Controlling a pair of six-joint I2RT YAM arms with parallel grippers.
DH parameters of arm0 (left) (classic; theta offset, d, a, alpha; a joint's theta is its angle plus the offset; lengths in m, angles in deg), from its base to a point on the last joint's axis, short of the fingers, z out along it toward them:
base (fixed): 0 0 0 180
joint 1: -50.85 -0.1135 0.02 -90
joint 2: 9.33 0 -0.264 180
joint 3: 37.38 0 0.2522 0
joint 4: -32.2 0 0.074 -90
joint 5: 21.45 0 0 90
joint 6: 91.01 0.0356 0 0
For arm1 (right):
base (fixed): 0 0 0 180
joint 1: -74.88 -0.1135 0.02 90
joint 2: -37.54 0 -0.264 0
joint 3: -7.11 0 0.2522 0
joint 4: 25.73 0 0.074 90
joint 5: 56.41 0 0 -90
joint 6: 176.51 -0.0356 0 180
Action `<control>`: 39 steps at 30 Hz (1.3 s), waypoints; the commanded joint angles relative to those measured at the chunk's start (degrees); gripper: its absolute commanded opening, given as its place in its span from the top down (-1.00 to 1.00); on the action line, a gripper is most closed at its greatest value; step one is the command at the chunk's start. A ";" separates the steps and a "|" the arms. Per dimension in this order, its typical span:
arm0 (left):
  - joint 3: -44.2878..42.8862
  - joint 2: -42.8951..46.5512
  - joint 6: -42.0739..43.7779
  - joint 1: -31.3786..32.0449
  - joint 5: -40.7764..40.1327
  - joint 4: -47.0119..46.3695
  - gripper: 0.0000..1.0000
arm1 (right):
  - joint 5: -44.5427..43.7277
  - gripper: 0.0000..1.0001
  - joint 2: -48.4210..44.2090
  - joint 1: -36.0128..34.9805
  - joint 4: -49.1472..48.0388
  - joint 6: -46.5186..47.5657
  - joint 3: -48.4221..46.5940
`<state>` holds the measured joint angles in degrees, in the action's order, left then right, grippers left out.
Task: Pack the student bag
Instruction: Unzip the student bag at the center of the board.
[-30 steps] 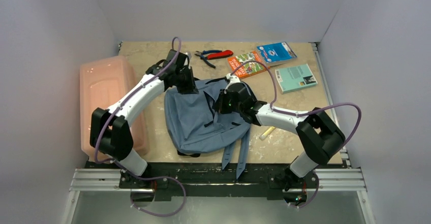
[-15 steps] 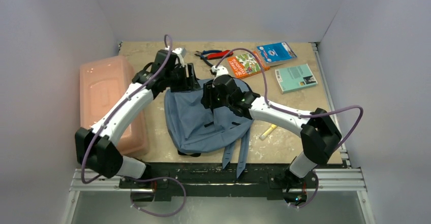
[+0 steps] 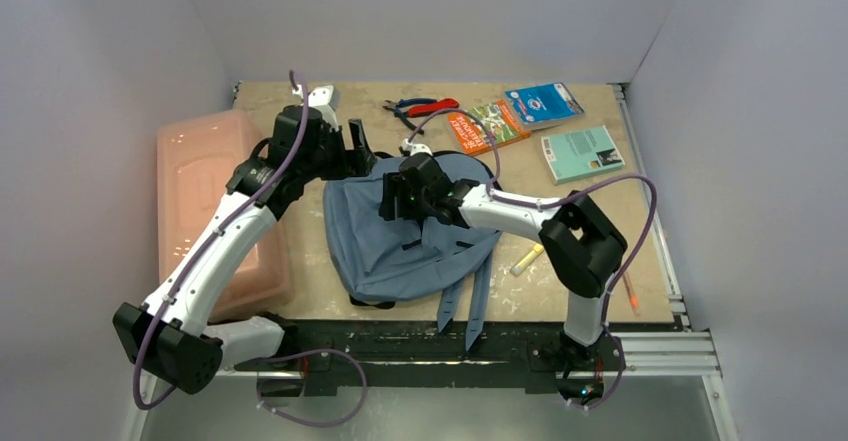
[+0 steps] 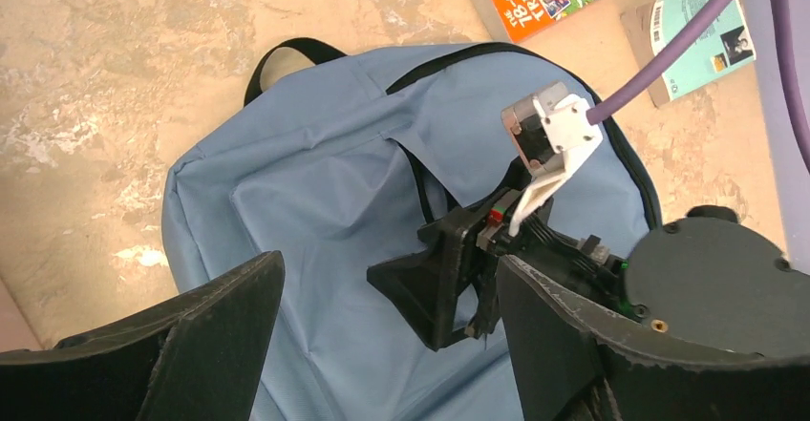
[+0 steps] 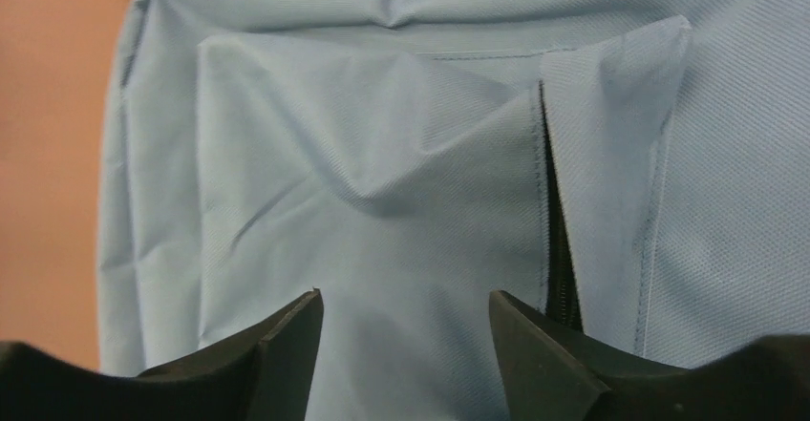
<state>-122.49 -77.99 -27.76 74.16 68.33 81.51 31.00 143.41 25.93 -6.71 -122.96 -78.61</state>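
**Both grippers open over the bag**

The bag [image 3: 400, 236] is lying flat in the middle of the table [image 3: 290, 111], front side up. Its straps [image 3: 460, 306] are trailing toward the near edge, and its carry loop is pointing at the far side.

The left gripper [image 3: 360, 151] is hanging over the bag's far-left corner. In its wrist view its jaws [image 4: 390, 266] are standing wide apart with nothing between them. Blue fabric, the other gripper and parts of the table are showing below.

The right gripper [image 3: 392, 201] is sitting low over the front pocket [image 5: 382, 154], pointing left. Its jaws [image 5: 403, 299] are parted, each tip close above the cloth and no fold pinched. From these views I cannot tell whether the tips are touching the fabric. The pocket's dark zip slit [image 5: 559, 249] is gaping just right of the right-hand fingertip, and the fabric there is creasing into a shallow dent.

A pink box [image 3: 215, 211] is lying on the left side of the table, just beside the bag. Along the far edge, apart from the bag, pliers [image 3: 420, 109], an orange book [image 3: 487, 127], a blue packet [image 3: 543, 103] and a teal book [image 3: 582, 153] are lying. A small yellow stick [image 3: 527, 258] is resting near the bag's right side.
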 commanded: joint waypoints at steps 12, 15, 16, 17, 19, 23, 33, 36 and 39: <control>-0.04 -1.41 1.03 0.68 -0.04 -2.00 -0.67 | -11.26 -0.66 4.85 2.43 3.12 -6.11 -5.49; 0.39 -1.74 0.81 0.80 2.05 -2.36 -0.68 | -10.35 -0.68 6.58 3.70 -0.59 -4.40 -5.49; 0.90 -1.73 0.78 0.92 1.61 -2.94 -0.68 | -9.97 -0.68 7.05 4.09 -1.60 -3.40 -5.70; 1.02 -1.99 0.77 0.94 1.23 -2.91 -0.68 | -9.05 -0.68 7.41 4.54 -2.93 -1.83 -5.63; 0.21 -3.02 0.89 0.95 1.32 -2.24 -0.68 | -7.23 -0.67 7.76 5.36 -6.60 0.57 -4.85; 0.49 -3.83 0.86 1.03 2.10 -2.59 -0.68 | -2.70 -0.66 7.60 6.52 -14.90 5.41 -2.36; -0.27 -6.18 0.46 0.94 3.41 -2.25 -0.67 | 12.22 0.38 8.92 9.64 -25.06 5.58 -2.14; 0.14 -6.01 0.38 0.97 3.76 -2.49 -0.66 | 13.60 0.89 6.57 10.46 -19.19 0.54 -4.03; 0.52 -6.27 -0.22 0.95 4.91 -3.27 -0.66 | 18.73 0.98 2.65 12.00 -18.05 -5.41 -3.11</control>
<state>-122.01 -84.14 -27.82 74.92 71.34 80.79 42.50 152.41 36.55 -25.68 -120.99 -80.05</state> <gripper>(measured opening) 0.832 0.059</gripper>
